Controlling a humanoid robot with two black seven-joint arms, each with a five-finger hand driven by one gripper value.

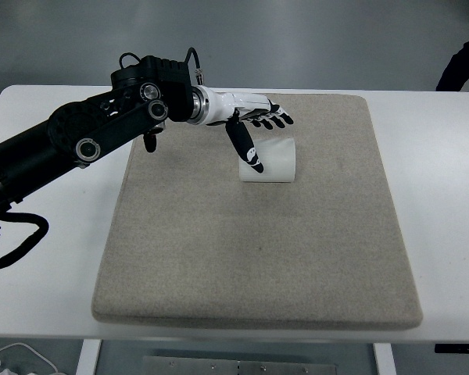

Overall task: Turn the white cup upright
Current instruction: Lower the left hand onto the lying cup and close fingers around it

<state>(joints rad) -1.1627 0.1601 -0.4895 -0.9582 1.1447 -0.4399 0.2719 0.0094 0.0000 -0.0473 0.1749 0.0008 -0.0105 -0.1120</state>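
Note:
A white cup lies on its side on the beige mat, near the mat's far middle. My left hand reaches in from the left on a black arm and hovers right at the cup. Its thumb hangs down over the cup's left end while the other fingers stretch out spread just behind the cup's far side. The hand is open around the cup, not closed on it. The right arm does not show.
The mat lies on a white table. A dark sleeve of a person shows at the far right corner. White cables lie below the table's near left edge.

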